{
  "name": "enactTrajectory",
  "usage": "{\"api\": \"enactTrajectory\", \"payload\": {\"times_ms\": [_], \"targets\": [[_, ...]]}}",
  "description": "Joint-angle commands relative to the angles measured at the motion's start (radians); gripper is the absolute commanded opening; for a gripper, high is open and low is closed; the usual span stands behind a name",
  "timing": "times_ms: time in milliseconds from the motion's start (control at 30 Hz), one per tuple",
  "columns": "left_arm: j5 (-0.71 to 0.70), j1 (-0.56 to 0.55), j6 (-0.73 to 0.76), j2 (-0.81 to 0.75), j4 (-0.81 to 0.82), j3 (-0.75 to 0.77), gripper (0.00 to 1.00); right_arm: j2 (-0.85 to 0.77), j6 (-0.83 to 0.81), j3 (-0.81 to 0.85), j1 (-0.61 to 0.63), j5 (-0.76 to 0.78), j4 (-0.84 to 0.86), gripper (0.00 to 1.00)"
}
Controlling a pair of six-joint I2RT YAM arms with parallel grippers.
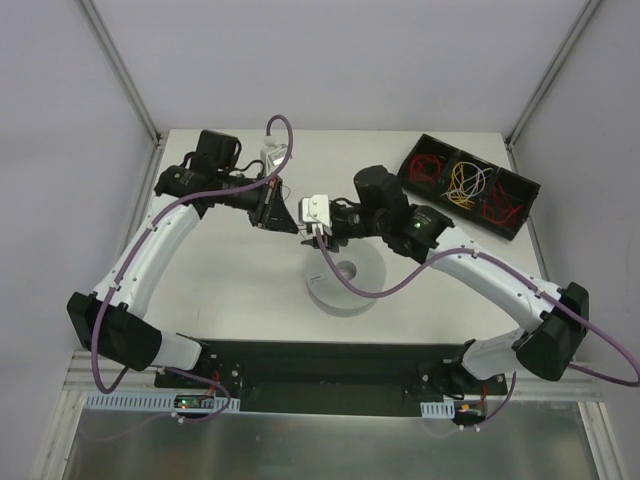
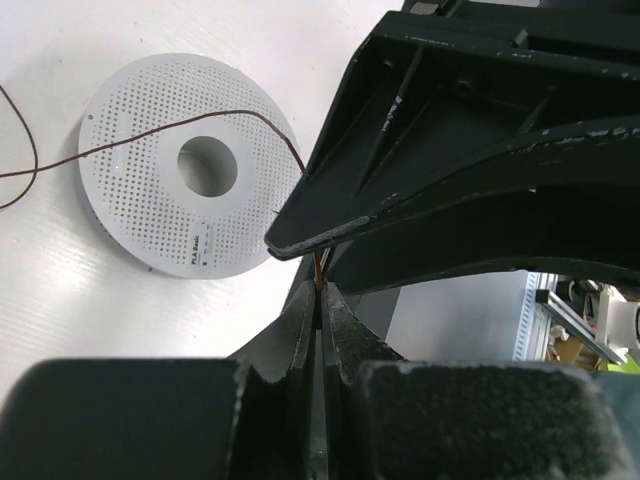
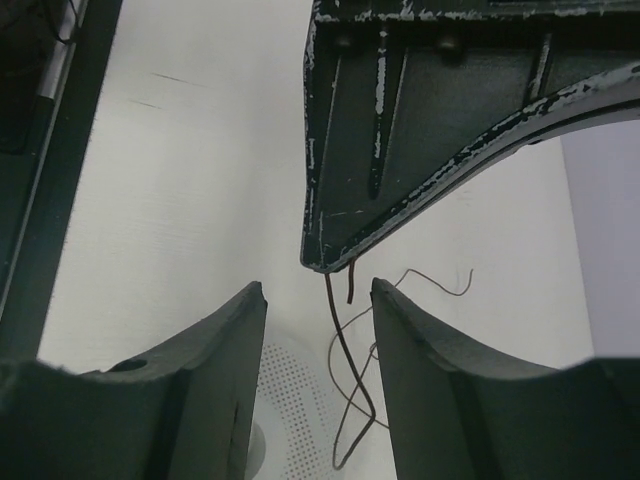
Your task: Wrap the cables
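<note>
Cables (image 2: 170, 128): one dark strand, hanging loose above the grey spool (image 2: 150, 215); none wound that I can see. Left gripper (image 2: 320, 300): up left of the spool, jaws clamped on the strand. Right gripper (image 3: 318, 292): over the spool's far edge, jaws apart, empty. I judge wrapping barely begun

A white counter (image 1: 240, 300) stands inside a box of plain, pale grey walls (image 1: 340, 60) at the back and on both sides. Slanting metal posts (image 1: 120, 70) mark the two far corners. A black plate (image 1: 330, 375) lies along the near edge, with a dull metal sheet (image 1: 320, 445) below it. The light is even and the shadows are soft.
</note>
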Motion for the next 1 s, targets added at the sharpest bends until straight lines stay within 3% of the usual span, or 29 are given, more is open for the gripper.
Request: {"api": "enactTrajectory", "payload": {"times_ms": [0,433,967], "targets": [[0.044,0.006,-0.005,-0.004,0.001,0.021,0.0,0.005,-0.096,0.005,0.017,0.107,0.072,0.49],[0.042,0.006,-0.023,0.011,0.001,0.015,0.0,-0.009,-0.184,-0.036,0.034,0.152,0.101,0.28],[0.012,0.004,-0.032,0.029,0.0,0.018,0.0,-0.009,-0.155,-0.021,0.037,0.128,0.096,0.2]]}}
